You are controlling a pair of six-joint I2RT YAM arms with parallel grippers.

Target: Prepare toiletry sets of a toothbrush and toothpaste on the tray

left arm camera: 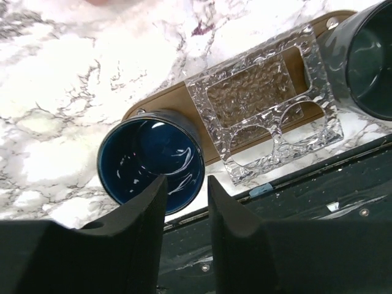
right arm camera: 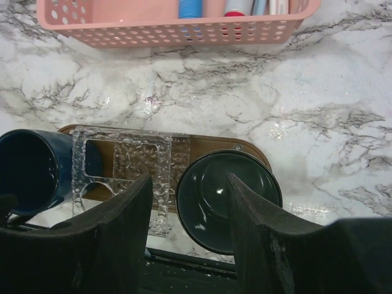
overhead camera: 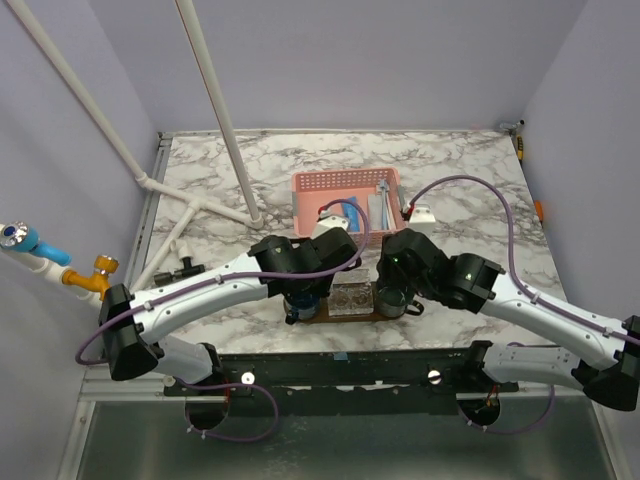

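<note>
The brown wooden tray (right arm camera: 213, 149) lies near the table's front edge, also in the left wrist view (left arm camera: 164, 102) and largely hidden under both arms in the top view (overhead camera: 322, 317). Toothpaste tubes (right arm camera: 189, 7) and white toothbrushes (overhead camera: 386, 203) lie in the pink basket (overhead camera: 345, 183). My left gripper (left arm camera: 187, 184) is open and empty, just above the near rim of a blue cup (left arm camera: 151, 160). My right gripper (right arm camera: 190, 180) is open and empty above a dark green cup (right arm camera: 229, 196).
A clear textured plastic holder (left arm camera: 263, 104) lies on the tray between the two cups. The basket (right arm camera: 171, 27) stands behind the tray. The white camera mount on my right wrist is right of the basket in the top view. White pipes (overhead camera: 215, 110) stand at the back left.
</note>
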